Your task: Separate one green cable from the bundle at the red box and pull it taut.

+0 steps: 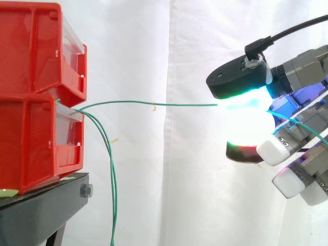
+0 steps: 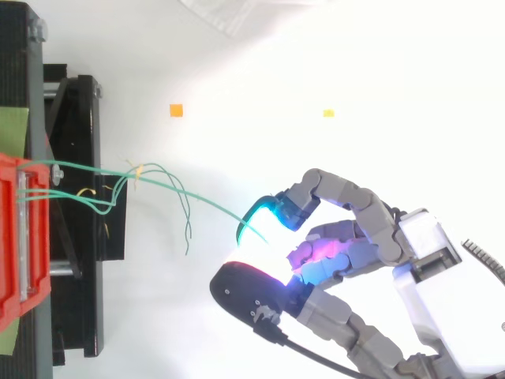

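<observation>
The hand (image 2: 422,246) pinches one green cable (image 1: 154,104) running almost level from the red box (image 1: 31,141) — draw steadily right, grip firm, leaving the loose cables (image 1: 111,179) hanging — stop once straight.

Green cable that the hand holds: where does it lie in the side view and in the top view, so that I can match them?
Side view: the stretched green cable runs almost level from the lower red bin, left, to the hand, right.
Top view: it slants from the red bin, left edge, down-right to the hand.
Shared landmark: the red bin where it starts.
</observation>
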`<state>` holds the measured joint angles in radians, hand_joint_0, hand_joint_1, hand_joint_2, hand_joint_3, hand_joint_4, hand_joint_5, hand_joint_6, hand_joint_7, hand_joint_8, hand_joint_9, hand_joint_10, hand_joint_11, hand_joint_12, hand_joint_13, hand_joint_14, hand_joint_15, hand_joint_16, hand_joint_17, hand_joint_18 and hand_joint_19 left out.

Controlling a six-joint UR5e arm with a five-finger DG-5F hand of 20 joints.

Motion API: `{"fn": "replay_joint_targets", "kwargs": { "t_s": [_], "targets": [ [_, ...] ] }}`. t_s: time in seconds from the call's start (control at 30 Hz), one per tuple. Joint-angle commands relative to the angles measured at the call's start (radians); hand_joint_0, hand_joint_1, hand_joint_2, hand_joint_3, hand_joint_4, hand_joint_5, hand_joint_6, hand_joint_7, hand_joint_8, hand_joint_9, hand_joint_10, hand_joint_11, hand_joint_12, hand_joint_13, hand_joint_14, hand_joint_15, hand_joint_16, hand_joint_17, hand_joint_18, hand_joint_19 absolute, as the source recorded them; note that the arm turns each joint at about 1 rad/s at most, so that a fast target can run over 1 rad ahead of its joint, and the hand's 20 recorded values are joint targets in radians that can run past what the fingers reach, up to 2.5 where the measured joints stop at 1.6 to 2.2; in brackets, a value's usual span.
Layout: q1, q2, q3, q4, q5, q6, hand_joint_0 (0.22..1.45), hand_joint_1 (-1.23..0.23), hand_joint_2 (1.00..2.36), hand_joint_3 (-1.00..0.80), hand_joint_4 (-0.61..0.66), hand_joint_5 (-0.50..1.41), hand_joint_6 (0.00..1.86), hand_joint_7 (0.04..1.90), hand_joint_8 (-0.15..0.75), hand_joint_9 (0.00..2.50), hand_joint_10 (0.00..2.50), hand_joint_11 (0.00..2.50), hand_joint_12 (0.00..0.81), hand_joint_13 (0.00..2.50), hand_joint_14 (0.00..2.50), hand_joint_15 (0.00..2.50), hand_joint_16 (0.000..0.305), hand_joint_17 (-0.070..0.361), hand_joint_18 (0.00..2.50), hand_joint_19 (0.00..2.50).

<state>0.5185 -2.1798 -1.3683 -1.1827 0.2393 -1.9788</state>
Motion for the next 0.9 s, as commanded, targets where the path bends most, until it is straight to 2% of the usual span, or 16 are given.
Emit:
{"fn": "replay_joint_targets", "kwargs": {
  "t_s": [0.0,0.7,0.87],
  "targets": [
    [0.0,0.0,0.0,-0.002,0.0,0.0,0.68,-0.72,1.02,-0.21,0.03,0.05,0.71,1.31,0.253,1.47,0.0,0.11,0.293,0.95,0.02,0.59,0.034,0.077,0.6,0.61],
    [-0.002,0.0,0.0,0.011,0.005,0.011,0.68,-0.72,1.02,-0.21,0.03,0.05,0.72,1.29,0.261,1.43,0.0,0.08,0.291,1.0,0.02,0.66,0.032,0.072,0.65,0.62],
    [-0.002,0.0,0.0,0.012,0.003,0.009,0.69,-0.72,1.01,-0.21,0.03,0.05,0.71,1.28,0.229,1.4,0.0,0.08,0.276,1.02,0.02,0.71,0.029,0.065,0.64,0.63]
  ]
}}
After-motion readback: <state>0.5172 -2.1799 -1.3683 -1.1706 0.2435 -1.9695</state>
